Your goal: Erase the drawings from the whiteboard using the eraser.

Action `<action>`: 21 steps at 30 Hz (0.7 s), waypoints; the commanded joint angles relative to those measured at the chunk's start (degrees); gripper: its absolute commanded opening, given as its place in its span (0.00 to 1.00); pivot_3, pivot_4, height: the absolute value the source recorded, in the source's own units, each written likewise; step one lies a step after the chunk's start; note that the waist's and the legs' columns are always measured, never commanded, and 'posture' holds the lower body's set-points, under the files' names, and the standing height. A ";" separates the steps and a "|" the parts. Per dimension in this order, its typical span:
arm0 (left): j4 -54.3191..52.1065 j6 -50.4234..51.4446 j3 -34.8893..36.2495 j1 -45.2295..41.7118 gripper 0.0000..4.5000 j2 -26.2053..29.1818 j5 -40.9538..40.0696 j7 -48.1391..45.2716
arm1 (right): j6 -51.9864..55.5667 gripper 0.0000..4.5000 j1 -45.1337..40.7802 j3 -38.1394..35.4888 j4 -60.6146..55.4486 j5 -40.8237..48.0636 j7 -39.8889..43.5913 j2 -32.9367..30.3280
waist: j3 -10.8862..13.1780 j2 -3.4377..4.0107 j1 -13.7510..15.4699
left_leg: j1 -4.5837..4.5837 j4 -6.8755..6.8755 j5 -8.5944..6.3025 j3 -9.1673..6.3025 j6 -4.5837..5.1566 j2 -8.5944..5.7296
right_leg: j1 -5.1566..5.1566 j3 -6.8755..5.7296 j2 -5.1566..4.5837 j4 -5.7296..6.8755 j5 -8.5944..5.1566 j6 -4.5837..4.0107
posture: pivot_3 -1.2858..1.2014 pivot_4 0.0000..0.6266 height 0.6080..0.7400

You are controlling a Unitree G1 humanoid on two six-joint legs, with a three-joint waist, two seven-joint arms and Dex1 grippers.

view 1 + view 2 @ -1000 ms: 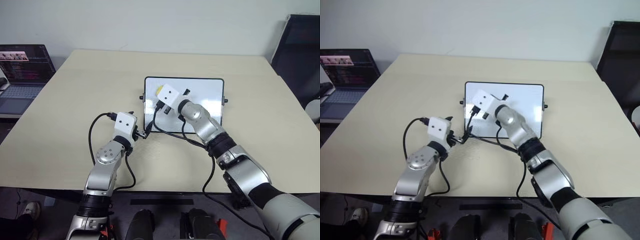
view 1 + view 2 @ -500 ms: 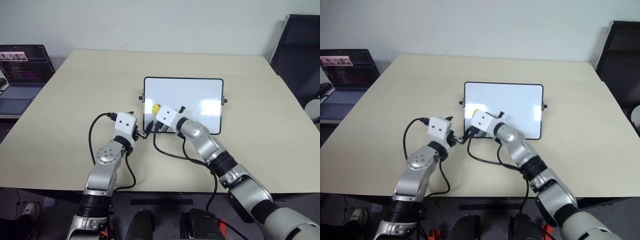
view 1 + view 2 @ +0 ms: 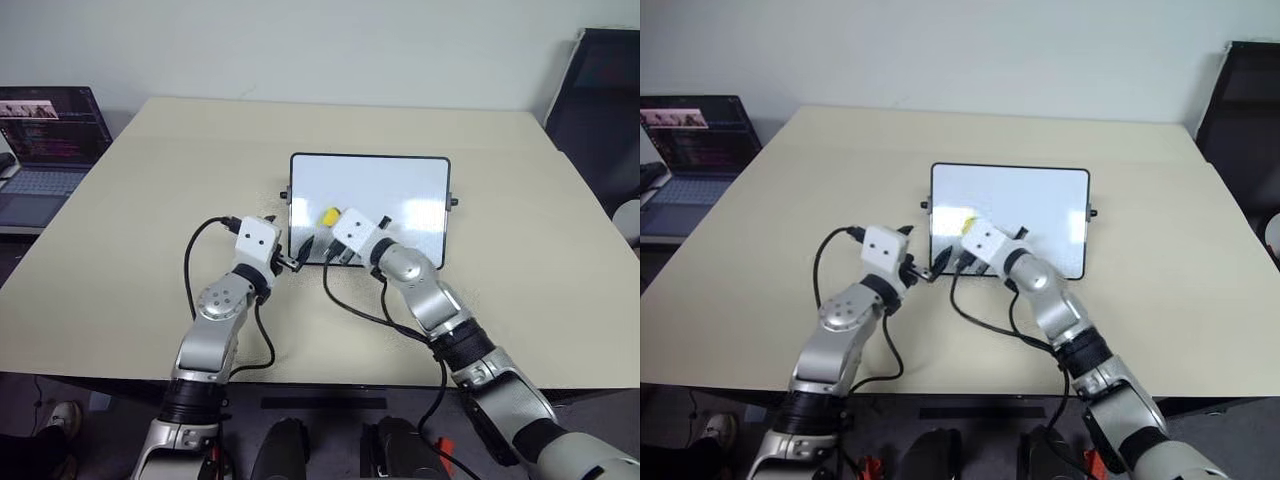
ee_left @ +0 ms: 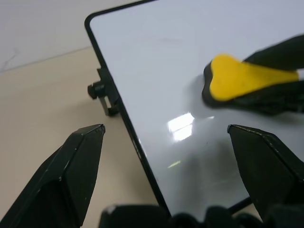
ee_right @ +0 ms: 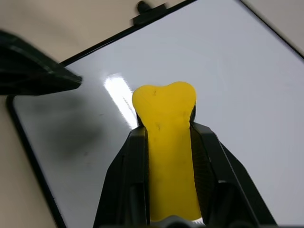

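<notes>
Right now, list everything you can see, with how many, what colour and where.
Rectangular white whiteboard with thin black frame: one, white, middle of the table, no marks visible.
Small bright yellow eraser block: one, yellow, on the whiteboard's left part.
Beige table: one, beige, under everything.
Open laptop: one, dark, lit screen, off the table's far left.
Dark chair: one, black, far right.
Left gripper: one, black, open, at the whiteboard's left edge.
Right gripper: one, black, shut on the eraser.

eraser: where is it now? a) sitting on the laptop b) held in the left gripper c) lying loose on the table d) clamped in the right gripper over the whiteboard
d: the yellow eraser sits clamped between the right gripper's fingers, over the whiteboard.
</notes>
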 commanded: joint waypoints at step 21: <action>15.28 -11.38 -11.84 -15.98 1.00 -3.01 -10.20 -38.26 | 48.77 0.19 16.61 -25.75 -40.30 4.48 0.13 -13.98 | 0.02 0.03 -0.06 | -0.13 -0.01 -0.05 0.15 -0.06 -0.17 | -0.06 -0.12 0.10 -0.06 -0.23 0.17 | 0.52 0.24 1.00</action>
